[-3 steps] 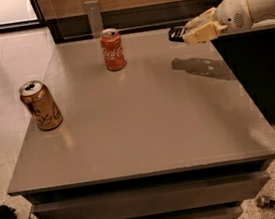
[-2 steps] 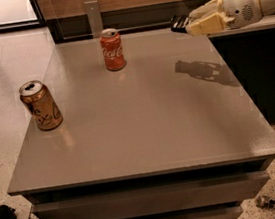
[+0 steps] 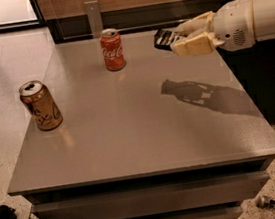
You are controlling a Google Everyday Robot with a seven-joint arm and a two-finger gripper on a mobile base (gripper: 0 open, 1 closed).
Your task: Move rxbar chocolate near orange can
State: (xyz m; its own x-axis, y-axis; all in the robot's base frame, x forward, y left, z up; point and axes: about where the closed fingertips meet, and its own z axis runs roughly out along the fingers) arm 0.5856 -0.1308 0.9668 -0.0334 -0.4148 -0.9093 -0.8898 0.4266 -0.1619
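Note:
The orange can [image 3: 41, 105] stands upright near the table's left edge; it is golden-brown with dark script and a silver top. My gripper [image 3: 181, 37] reaches in from the right, well above the far right part of the table. It is shut on the rxbar chocolate [image 3: 166, 38], a flat black bar with white lettering that sticks out to the left of the fingers [image 3: 192, 44]. The bar is held in the air, far to the right of the orange can.
A red Coca-Cola can [image 3: 112, 49] stands upright at the far middle of the grey table [image 3: 140, 131]. The arm's shadow [image 3: 201, 95] falls on the right half of the tabletop. A dark cabinet stands to the right, and a wooden wall panel runs behind.
My gripper has moved left over the table with the rxbar chocolate in it. Both cans have stayed where they were.

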